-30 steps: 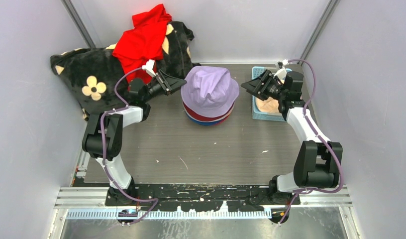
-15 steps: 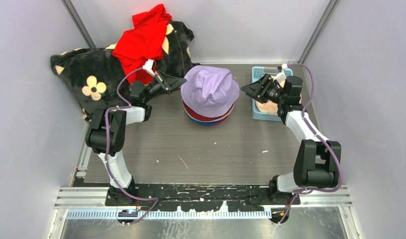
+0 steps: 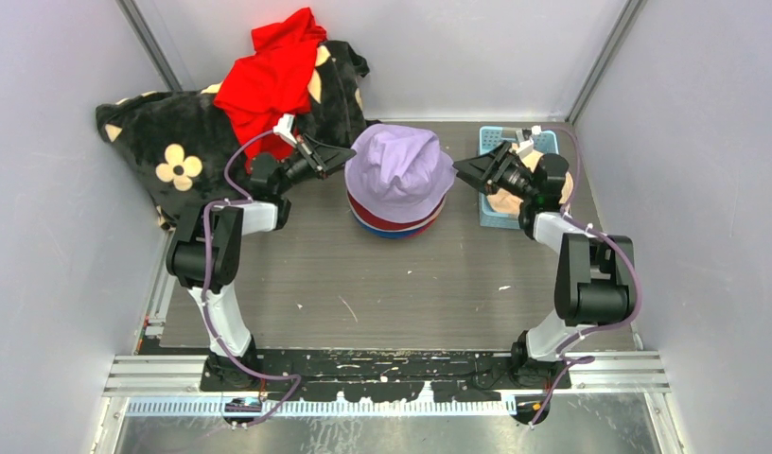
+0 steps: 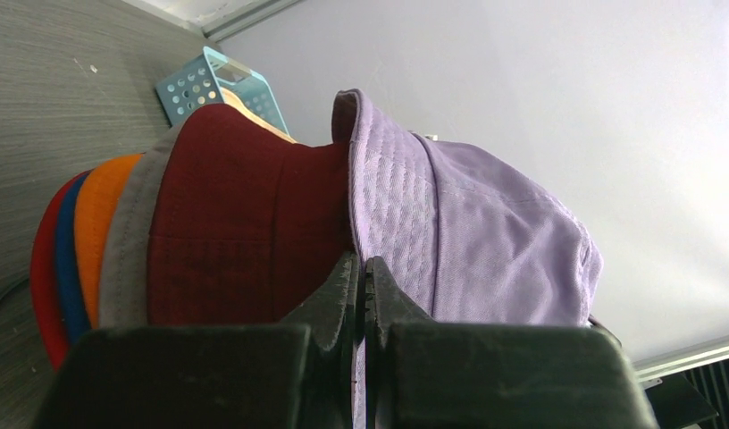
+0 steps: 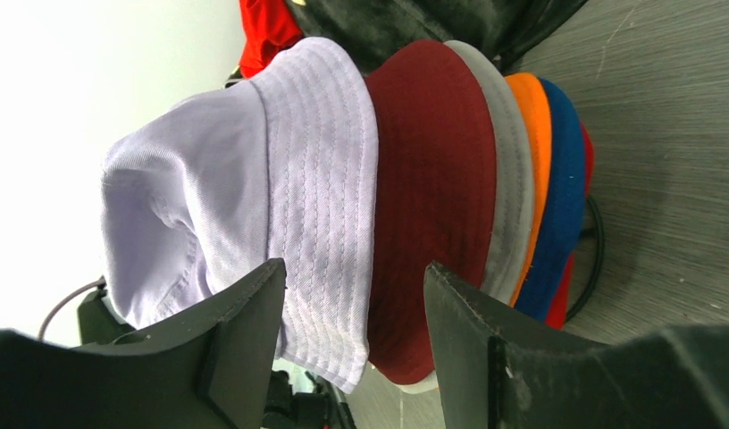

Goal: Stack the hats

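The hats stand as one stack in the middle of the table. A lavender hat (image 3: 398, 168) is on top, over the maroon (image 4: 245, 223), grey (image 5: 513, 179), orange (image 4: 97, 223), blue (image 5: 562, 197) and red (image 3: 394, 225) hats. My left gripper (image 3: 348, 152) is at the stack's left side, shut on the lavender hat's brim (image 4: 388, 197), with a sliver of lavender cloth between its fingers (image 4: 343, 286). At the stack's right side my right gripper (image 3: 465, 172) is open. Its fingers (image 5: 245, 313) straddle the lavender brim (image 5: 330, 179) and the maroon hat (image 5: 432, 179) without touching them.
A blue perforated basket (image 3: 500, 220) with cream fabric (image 3: 503, 200) in it stands behind the right gripper at the back right. A black blanket with cream flowers (image 3: 174, 151) and a bright red garment (image 3: 269, 76) fill the back left corner. Grey walls enclose the table.
My left gripper has closed, from open to shut, on the lavender brim. My right arm folded in and its gripper shifted slightly left toward the stack, still open.
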{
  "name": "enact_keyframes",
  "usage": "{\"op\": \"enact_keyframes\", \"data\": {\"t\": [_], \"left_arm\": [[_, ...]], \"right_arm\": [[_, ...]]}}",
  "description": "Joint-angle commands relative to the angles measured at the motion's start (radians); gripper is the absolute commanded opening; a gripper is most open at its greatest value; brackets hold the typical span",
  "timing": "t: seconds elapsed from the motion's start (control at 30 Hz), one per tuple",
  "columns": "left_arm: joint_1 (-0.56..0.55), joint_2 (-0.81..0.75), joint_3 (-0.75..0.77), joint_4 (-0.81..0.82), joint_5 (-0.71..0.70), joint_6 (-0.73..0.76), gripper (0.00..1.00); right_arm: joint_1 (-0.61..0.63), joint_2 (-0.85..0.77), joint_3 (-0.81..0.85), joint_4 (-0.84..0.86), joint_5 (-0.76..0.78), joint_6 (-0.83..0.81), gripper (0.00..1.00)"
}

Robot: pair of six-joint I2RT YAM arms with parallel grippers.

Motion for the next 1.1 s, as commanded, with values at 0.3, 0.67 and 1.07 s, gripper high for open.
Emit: {"op": "enact_keyframes", "data": {"t": [0.3, 0.67, 1.07], "left_arm": [[-0.003, 0.023, 0.065, -0.007, -0.031, 0.019, 0.0], [-0.003, 0.041, 0.076, -0.017, -0.04, 0.021, 0.0], [-0.001, 0.089, 0.057, 0.004, -0.06, 0.022, 0.0]], "right_arm": [[0.045, 0.122, 0.014, 0.41, -0.077, 0.257, 0.61], [0.069, 0.186, 0.012, 0.594, -0.059, 0.39, 0.17], [0.031, 0.287, -0.002, 0.683, 0.002, 0.431, 0.01]]}}
